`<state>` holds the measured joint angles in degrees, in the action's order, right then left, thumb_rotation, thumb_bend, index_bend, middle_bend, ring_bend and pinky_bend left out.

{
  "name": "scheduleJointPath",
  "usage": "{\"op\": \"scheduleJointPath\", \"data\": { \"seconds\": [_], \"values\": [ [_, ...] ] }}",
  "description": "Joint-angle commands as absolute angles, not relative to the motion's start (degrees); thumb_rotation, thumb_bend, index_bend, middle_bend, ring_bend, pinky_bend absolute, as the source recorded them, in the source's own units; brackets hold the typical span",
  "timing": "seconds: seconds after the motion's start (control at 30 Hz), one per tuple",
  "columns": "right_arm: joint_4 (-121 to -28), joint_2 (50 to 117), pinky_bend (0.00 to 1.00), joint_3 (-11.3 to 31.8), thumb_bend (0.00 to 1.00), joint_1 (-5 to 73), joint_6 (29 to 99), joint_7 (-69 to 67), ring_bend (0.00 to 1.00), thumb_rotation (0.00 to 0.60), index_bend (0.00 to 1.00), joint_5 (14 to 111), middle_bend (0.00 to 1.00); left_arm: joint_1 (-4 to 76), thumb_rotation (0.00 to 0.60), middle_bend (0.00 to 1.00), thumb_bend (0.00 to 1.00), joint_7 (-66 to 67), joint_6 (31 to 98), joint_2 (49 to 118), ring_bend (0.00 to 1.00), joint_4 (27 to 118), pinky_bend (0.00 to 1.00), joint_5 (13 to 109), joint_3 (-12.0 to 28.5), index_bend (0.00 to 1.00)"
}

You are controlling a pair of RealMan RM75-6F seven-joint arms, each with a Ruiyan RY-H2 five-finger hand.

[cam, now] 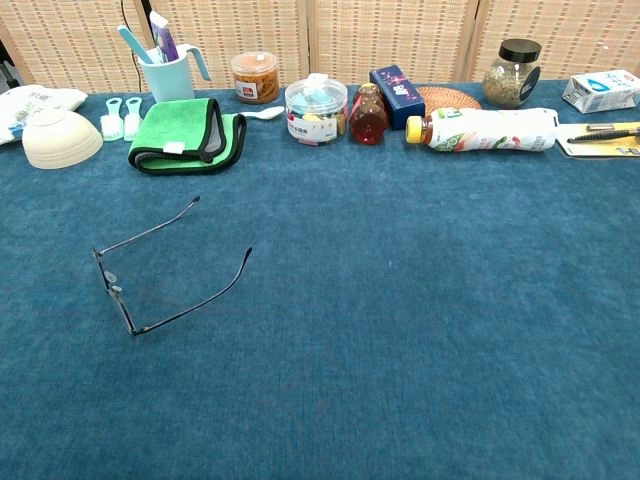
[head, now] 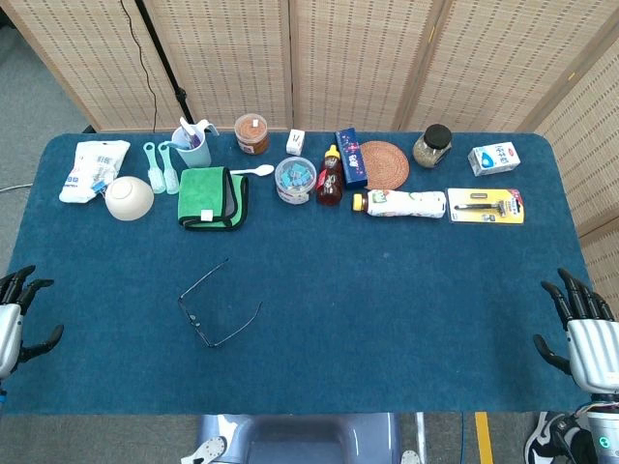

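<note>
A pair of thin-framed glasses (head: 215, 307) lies unfolded on the blue tablecloth, left of centre, also seen in the chest view as glasses (cam: 160, 268). My left hand (head: 12, 314) hangs at the table's left edge, fingers spread, holding nothing. At the right edge my right hand (head: 585, 333) is likewise spread and empty. Both hands are far from every object. Neither hand shows in the chest view.
Along the far edge stand a white bowl (head: 129, 197), folded green cloth (head: 213, 197), blue cup with toothbrush (head: 191, 145), jars (head: 251, 133), honey bottle (head: 330, 178), lying white bottle (head: 406, 203), woven coaster (head: 383, 164), razor pack (head: 486, 206) and small carton (head: 493, 158).
</note>
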<state>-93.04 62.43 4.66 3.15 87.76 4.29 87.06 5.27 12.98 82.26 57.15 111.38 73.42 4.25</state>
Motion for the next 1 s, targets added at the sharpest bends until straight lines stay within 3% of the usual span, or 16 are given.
{"op": "scheduleJointPath", "data": {
  "seconds": [0.03,0.33,0.5,1.0],
  "values": [
    [-93.0,62.5,0.17,4.7,0.30,3.2,87.7,4.2,0.11,0.600,0.16,86.9,0.03,5.4,0.567,0.11,0.26,13.0,82.2,57.2,0.08,111.5,0.08,73.3,4.3,0.24],
    [-92.7,62.5,0.17,4.7,0.30,3.4,87.2,4.2,0.11,0.600,0.16,86.7,0.03,5.7,0.569,0.11,0.27,12.4,81.1,57.1,0.08,111.7,0.09,73.1,4.1,0.23],
    [-92.6,62.6,0.17,4.7,0.30,3.5,87.1,4.3,0.11,0.600,0.16,86.7,0.03,6.1,0.565,0.11,0.27,12.4,80.3,57.0,0.08,111.7,0.08,72.5,4.1,0.19],
    [-92.8,62.2,0.17,4.8,0.30,3.1,87.5,4.7,0.11,0.600,0.16,86.0,0.03,13.0,0.562,0.10,0.26,15.9,71.7,58.2,0.07,106.8,0.08,76.5,3.8,0.19]
  ]
}}
